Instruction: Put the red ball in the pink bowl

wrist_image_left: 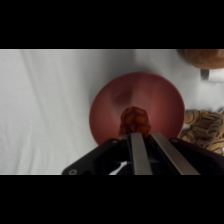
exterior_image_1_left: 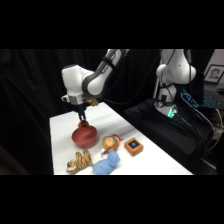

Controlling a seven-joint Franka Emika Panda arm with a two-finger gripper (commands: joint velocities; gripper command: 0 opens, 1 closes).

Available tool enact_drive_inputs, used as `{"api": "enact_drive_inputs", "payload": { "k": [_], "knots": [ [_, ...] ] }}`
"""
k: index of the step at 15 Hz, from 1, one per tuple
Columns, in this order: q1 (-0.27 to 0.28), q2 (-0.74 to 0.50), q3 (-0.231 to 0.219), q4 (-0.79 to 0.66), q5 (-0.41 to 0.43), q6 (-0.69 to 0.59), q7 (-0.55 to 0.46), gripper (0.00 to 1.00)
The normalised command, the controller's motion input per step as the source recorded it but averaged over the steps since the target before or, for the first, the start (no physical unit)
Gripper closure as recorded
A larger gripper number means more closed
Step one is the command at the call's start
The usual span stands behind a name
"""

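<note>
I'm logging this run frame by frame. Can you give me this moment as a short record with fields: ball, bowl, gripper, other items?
ball: red ball held at the fingers' tips, over the bowl's inside
bowl: pink bowl on the white table, nothing else seen in it
gripper: gripper directly above the bowl, shut on the ball
other items: tan round toy, orange box with blue top, blue plush, striped plush

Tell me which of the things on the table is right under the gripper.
The pink bowl. The gripper hangs over it holding the red ball; the other toys lie nearer the table's front edge.
</note>
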Motion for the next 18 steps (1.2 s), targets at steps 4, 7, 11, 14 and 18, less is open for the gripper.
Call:
{"api": "enact_drive_inputs", "payload": {
  "k": [4, 7, 11, 14, 18],
  "knots": [
    [-0.042, 0.23, 0.063, 0.27, 0.092, 0.08, 0.04, 0.75],
    [-0.049, 0.18, 0.057, 0.27, 0.089, 0.01, 0.03, 0.51],
    [-0.039, 0.10, 0.037, 0.24, 0.049, -0.10, 0.03, 0.18],
    [-0.053, -0.01, 0.043, 0.19, 0.048, -0.26, -0.01, 0.00],
    [-0.031, -0.14, 0.015, 0.12, 0.014, -0.32, 0.00, 0.00]
  ]
}}
